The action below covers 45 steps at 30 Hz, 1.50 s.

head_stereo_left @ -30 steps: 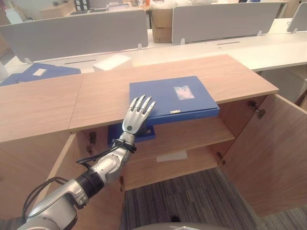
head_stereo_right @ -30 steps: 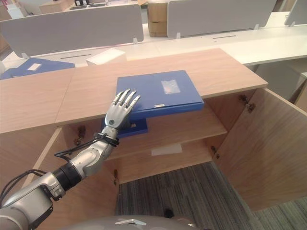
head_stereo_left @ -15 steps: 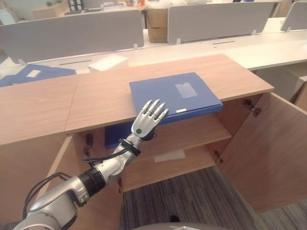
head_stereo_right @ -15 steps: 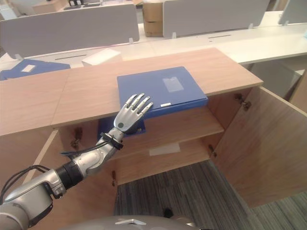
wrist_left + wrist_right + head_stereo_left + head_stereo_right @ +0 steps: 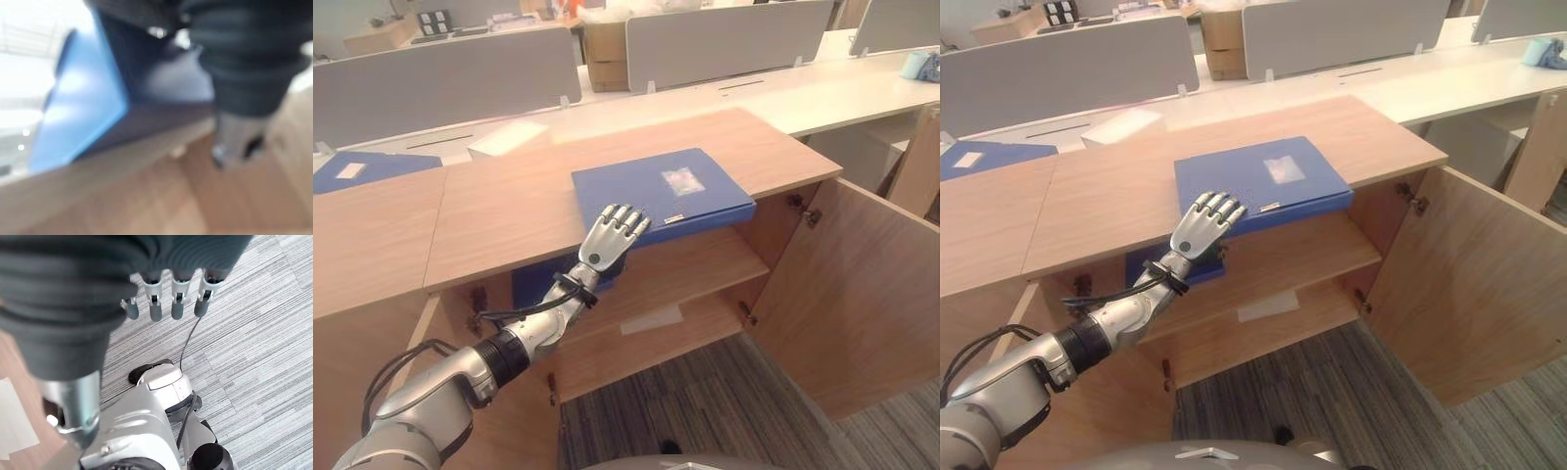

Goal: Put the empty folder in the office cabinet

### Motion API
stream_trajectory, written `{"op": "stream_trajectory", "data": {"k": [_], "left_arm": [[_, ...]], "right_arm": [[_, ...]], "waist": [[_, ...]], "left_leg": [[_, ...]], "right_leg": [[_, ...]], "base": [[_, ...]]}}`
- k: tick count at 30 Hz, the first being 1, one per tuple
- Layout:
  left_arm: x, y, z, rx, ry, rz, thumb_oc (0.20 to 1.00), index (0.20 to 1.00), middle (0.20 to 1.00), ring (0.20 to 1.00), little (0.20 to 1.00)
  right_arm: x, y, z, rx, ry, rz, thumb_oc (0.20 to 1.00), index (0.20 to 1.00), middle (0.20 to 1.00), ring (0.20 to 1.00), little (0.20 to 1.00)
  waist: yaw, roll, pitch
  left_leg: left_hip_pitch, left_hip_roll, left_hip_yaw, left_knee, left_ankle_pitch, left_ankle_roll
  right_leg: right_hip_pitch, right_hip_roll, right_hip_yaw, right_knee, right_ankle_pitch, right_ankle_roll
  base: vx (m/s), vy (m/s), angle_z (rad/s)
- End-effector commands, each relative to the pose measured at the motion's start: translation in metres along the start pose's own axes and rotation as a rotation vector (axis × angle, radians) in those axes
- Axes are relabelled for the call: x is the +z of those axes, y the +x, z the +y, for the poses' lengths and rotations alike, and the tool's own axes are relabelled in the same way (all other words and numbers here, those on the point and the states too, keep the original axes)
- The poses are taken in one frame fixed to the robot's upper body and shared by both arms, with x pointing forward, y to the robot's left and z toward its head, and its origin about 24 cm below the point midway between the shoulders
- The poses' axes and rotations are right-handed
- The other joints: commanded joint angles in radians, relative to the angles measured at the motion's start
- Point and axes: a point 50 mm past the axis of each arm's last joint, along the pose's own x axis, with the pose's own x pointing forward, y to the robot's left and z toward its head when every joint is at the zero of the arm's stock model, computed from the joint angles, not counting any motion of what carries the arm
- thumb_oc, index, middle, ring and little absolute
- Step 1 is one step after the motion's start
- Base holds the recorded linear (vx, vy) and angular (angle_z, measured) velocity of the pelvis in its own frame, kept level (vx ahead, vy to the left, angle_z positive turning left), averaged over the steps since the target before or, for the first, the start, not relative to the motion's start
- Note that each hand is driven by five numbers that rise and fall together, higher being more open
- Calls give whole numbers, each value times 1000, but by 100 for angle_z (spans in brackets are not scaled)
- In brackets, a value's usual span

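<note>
A blue folder (image 5: 661, 191) with a small label lies flat on the wooden cabinet top (image 5: 509, 206), its front edge overhanging the open cabinet. My left hand (image 5: 610, 238) reaches up from below to the folder's near left corner. Its fingers (image 5: 1214, 204) curl over the folder's front edge, while the thumb is hidden beneath. In the left wrist view the folder (image 5: 83, 107) shows very close over the wooden edge. My right hand (image 5: 177, 301) hangs low over the carpet with relaxed fingers and holds nothing.
Another blue folder (image 5: 533, 284) lies on the upper shelf (image 5: 705, 269) inside the cabinet. A white sheet (image 5: 651, 318) rests on the lower shelf. The right cabinet door (image 5: 842, 294) stands wide open. A white box (image 5: 509, 137) and a third blue folder (image 5: 352, 168) lie behind.
The left hand's fingers, straight before, have bent over the folder's front edge. The camera has shifted a little.
</note>
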Motion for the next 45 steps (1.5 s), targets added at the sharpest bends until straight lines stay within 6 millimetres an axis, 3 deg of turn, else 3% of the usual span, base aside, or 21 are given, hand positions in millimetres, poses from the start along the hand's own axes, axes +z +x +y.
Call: {"op": "stream_trajectory", "data": {"k": [1, 10, 12, 14, 17, 19, 21, 22, 25, 27, 29, 32, 34, 37, 38, 40, 41, 45], "left_arm": [[-31, 17, 12, 4, 171, 58, 200, 200, 200, 200, 200], [-43, 15, 11, 19, 169, 108, 200, 200, 200, 200, 200], [-52, 16, 15, 70, 113, 163, 200, 200, 200, 200, 200], [-71, 16, 28, 195, -54, 262, 200, 200, 200, 200, 200], [-77, 16, 35, 251, -111, 290, 200, 200, 200, 200, 200], [-101, 15, 71, 482, -349, 392, 200, 200, 200, 200, 200], [-111, 13, 101, 632, -497, 394, 200, 200, 200, 200, 200], [-111, 13, 101, 632, -497, 394, 200, 200, 200, 200, 200], [-114, 3, 144, 808, -636, 342, 200, 200, 200, 200, 200], [-115, -2, 161, 861, -736, 324, 200, 200, 200, 200, 200], [-115, -5, 168, 863, -861, 292, 200, 200, 200, 200, 200], [-112, -6, 169, 844, -962, 260, 200, 200, 200, 200, 200], [-103, -6, 159, 734, -1230, 213, 200, 200, 200, 200, 200], [-99, -5, 154, 682, -1347, 201, 200, 200, 200, 200, 200], [-87, -4, 139, 551, -1568, 155, 200, 200, 200, 200, 200], [-82, -4, 134, 508, -1641, 139, 200, 200, 200, 200, 200], [-67, -8, 112, 346, -1916, 94, 200, 200, 200, 200, 200], [-48, -18, 84, 164, -2196, 63, 200, 200, 200, 200, 200]], "right_arm": [[6, -7, -16, -33, 41, -26, 1000, 1000, 1000, 1000, 1000], [7, -8, -19, -45, 64, -47, 1000, 1000, 1000, 1000, 1000], [9, -9, -21, -44, 59, -46, 1000, 1000, 1000, 1000, 1000], [11, -9, -20, -40, 66, -48, 1000, 1000, 1000, 1000, 1000], [11, -8, -20, -37, 68, -48, 1000, 1000, 1000, 1000, 1000], [10, -7, -16, -32, 74, -44, 1000, 1000, 1000, 1000, 1000], [8, -5, -13, -28, 71, -39, 1000, 1000, 1000, 1000, 1000], [8, -5, -13, -28, 71, -39, 1000, 1000, 1000, 1000, 1000], [6, -2, -7, -16, 72, -42, 1000, 1000, 1000, 1000, 1000], [6, -1, -3, -7, 73, -48, 1000, 1000, 1000, 1000, 1000], [8, 1, 1, 0, 72, -56, 1000, 1000, 1000, 1000, 1000], [11, 2, 3, 4, 68, -63, 1000, 1000, 1000, 1000, 1000], [17, 3, 8, 11, 62, -93, 1000, 1000, 1000, 1000, 1000], [20, 2, 8, 15, 64, -110, 1000, 1000, 1000, 1000, 1000], [32, 2, 12, 38, 93, -174, 1000, 1000, 1000, 1000, 1000], [38, 1, 13, 49, 107, -203, 1000, 1000, 1000, 1000, 1000], [64, -5, 16, 85, 147, -338, 1000, 1000, 1000, 1000, 1000], [107, -21, 25, 130, 165, -538, 1000, 1000, 1000, 1000, 1000]], "waist": [[-1, -18, 4], [1, -19, -1], [4, -19, -2], [15, -18, -3], [19, -18, -3], [41, -17, -5], [55, -18, -4], [55, -18, -4], [74, -23, -5], [86, -28, -8], [94, -30, -10], [102, -31, -11], [117, -31, -9], [122, -31, -8], [134, -31, -5], [139, -30, -3], [154, -31, 0], [162, -33, 9]], "left_leg": [[-18, -30, 58, 1, -49, 7], [-22, -30, 60, 1, -48, 7], [-21, -29, 62, 1, -47, 6], [-18, -28, 61, 1, -46, 3], [-17, -28, 59, 1, -45, 2], [-18, -28, 49, 1, -43, 1], [-17, -28, 38, 1, -40, -1], [-17, -28, 38, 1, -40, -1], [-16, -29, 16, 1, -37, -5], [-14, -30, 2, 1, -37, -7], [-13, -30, -8, 1, -37, -8], [-12, -30, -13, 1, -36, -8], [-9, -30, -23, 1, -37, -7], [-9, -30, -26, 1, -36, -7], [-9, -31, -34, 1, -34, -5], [-9, -31, -38, 1, -34, -4], [-10, -34, -49, 1, -30, -1], [-10, -35, -55, 1, -24, 0]], "right_leg": [[34, 36, 37, -3, -21, 89], [31, 33, 33, -3, -18, 91], [32, 32, 31, -3, -19, 89], [37, 31, 24, -3, -20, 86], [38, 29, 22, -3, -20, 85], [42, 27, 9, -3, -24, 80], [47, 25, 2, -3, -25, 76], [47, 25, 2, -3, -25, 76], [57, 22, -15, -3, -30, 70], [63, 21, -26, -3, -35, 67], [67, 20, -36, -3, -39, 65], [71, 19, -42, -3, -42, 64], [76, 17, -53, -3, -47, 62], [78, 16, -56, -3, -47, 61], [80, 15, -63, -3, -48, 59], [81, 14, -66, -3, -48, 58], [83, 14, -72, -3, -47, 56], [83, 12, -79, -3, -42, 51]], "base": [[0, 0, 0], [0, 0, 0], [0, 0, 0], [0, 0, 0], [0, 0, 0], [0, 0, 0], [0, 0, 0], [-8, -9, 6], [-2, -22, 19], [11, -41, 16], [6, -35, 28], [0, -11, 14], [0, 0, 0], [0, 0, 0], [0, 0, 0], [-38, 6, 0], [-59, 16, 5], [-48, 14, 2]]}}
